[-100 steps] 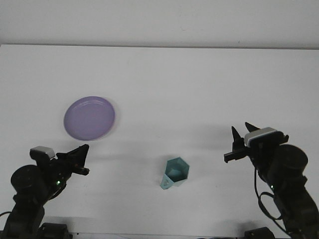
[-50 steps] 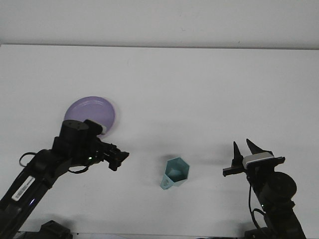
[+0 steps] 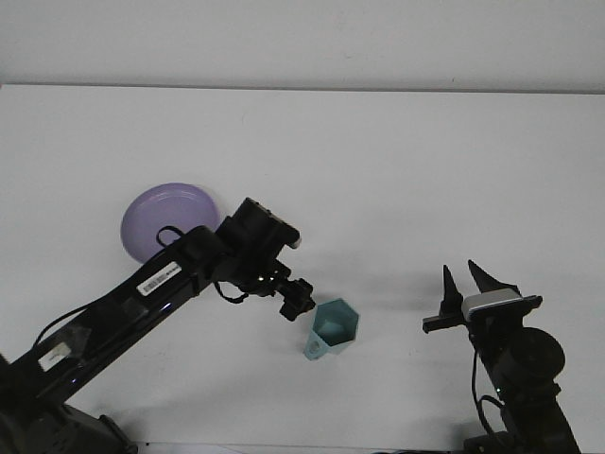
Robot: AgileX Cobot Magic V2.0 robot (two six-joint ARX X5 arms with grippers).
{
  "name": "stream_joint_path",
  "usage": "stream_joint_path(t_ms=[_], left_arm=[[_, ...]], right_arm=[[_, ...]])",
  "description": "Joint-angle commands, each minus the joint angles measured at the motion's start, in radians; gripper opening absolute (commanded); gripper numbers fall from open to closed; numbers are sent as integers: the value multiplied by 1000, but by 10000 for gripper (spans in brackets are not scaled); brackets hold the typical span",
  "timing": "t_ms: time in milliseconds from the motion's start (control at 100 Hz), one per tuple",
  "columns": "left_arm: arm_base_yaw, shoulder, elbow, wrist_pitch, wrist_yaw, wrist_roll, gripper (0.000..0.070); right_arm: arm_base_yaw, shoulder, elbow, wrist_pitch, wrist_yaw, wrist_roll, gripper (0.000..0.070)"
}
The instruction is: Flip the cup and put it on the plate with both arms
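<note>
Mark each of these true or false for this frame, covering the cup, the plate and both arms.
1. The cup stands on the plate. False: it is on the table, apart from the plate.
2. The left gripper is close beside the cup. True.
3. The right gripper holds the cup. False: it is open and off to the cup's right.
4. The left arm partly covers the plate. True.

The left arm (image 3: 161,284) is stretching diagonally forward and rightward, its gripper (image 3: 298,303) pointing down-right; its finger spacing is unclear. The right arm (image 3: 520,378) is sitting folded near its base, its gripper (image 3: 466,282) pointing up with fingers spread apart.
</note>
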Motion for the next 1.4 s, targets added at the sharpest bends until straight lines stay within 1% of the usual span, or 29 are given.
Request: stream_joint_path(t_ms=[0,390,540,610,670,700,720,750,810,840,910,1030,1200,1390], left_arm=[[-24,49,29,-8,-7,13,429],[-87,193,31,32,-9,11,425],[-112,235,31,47,-37,12,421],[-123,253,31,45,-48,12,402],[-130,265,31,46,-53,13,343],[-132,269,31,47,-53,15,305],[-133,271,31,49,-54,22,267],[-135,273,31,52,-60,29,193],[-139,274,31,59,-79,31,0],[-140,274,31,61,-79,31,17],[-140,273,33,57,-80,31,13],[-137,273,43,43,-107,31,14],[-128,270,95,0,-120,37,14],[-85,255,201,-84,-165,77,14]], right_arm=[[1,0,3,15,0,14,280],[1,0,3,15,0,14,280],[1,0,3,15,0,14,279],[1,0,3,15,0,14,279],[1,0,3,15,-1,14,280],[1,0,3,15,0,14,280],[1,0,3,15,0,14,280],[1,0,3,15,0,14,279],[1,0,3,15,0,14,280],[1,0,3,15,0,14,280],[1,0,3,15,0,14,279],[1,0,3,15,0,14,280],[1,0,3,15,0,14,280],[1,0,3,14,0,14,280]])
